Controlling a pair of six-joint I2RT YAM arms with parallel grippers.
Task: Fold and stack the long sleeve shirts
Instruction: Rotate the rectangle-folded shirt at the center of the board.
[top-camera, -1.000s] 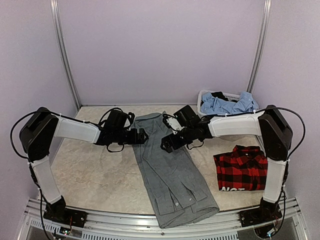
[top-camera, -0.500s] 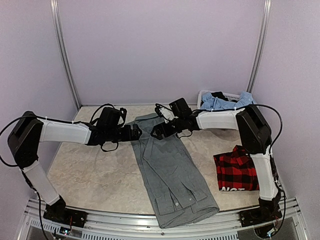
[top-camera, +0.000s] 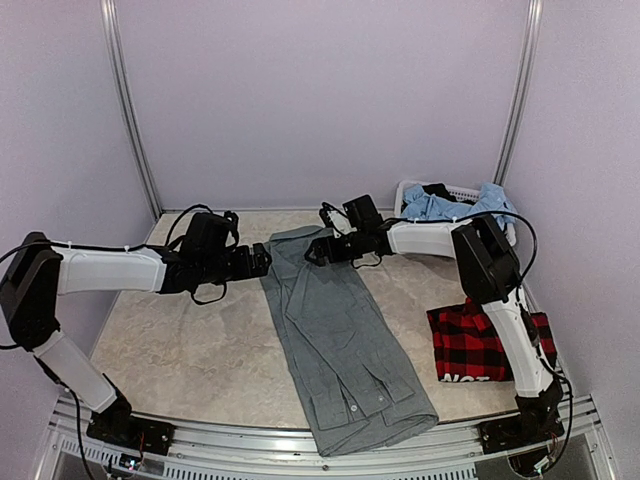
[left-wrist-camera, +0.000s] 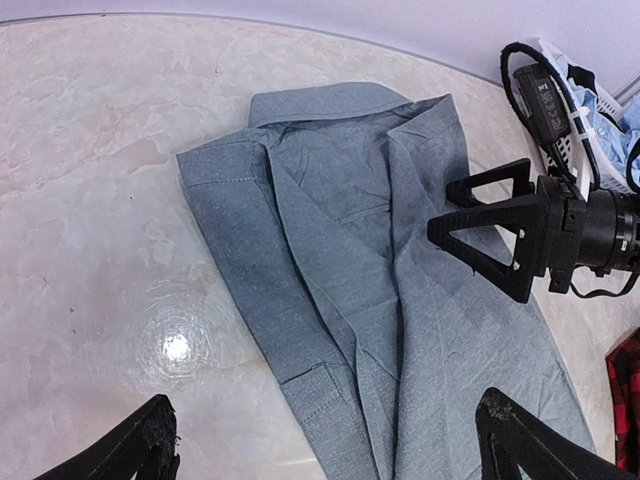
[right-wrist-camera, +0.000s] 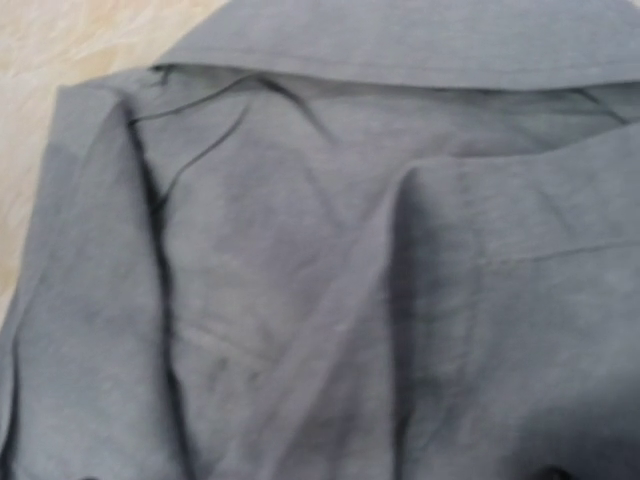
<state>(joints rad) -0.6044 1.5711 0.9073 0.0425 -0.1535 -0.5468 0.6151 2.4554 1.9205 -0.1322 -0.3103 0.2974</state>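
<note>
The grey shirt (top-camera: 340, 330) lies as a long folded strip from the far middle of the table to the near edge, collar at the far end. In the left wrist view its collar and front (left-wrist-camera: 340, 200) are spread flat. My left gripper (top-camera: 264, 262) is open at the shirt's left edge near the collar; in its own view (left-wrist-camera: 325, 400) the fingers straddle the cloth. My right gripper (top-camera: 316, 250) is open and empty just above the shirt's right side by the collar; it also shows in the left wrist view (left-wrist-camera: 445, 208). The red-and-black plaid shirt (top-camera: 485, 340) lies folded at the right.
A white basket (top-camera: 408, 192) with blue clothing (top-camera: 455, 208) stands at the far right, close behind my right arm. Pale lavender walls with metal posts (top-camera: 130, 120) close in the table. A metal rail (top-camera: 250, 440) runs along the near edge.
My right arm has stretched out toward the far end of the table; my left arm has risen and drawn back to the left. My right gripper moved up along the grey shirt toward its collar. The shirts have not moved.
</note>
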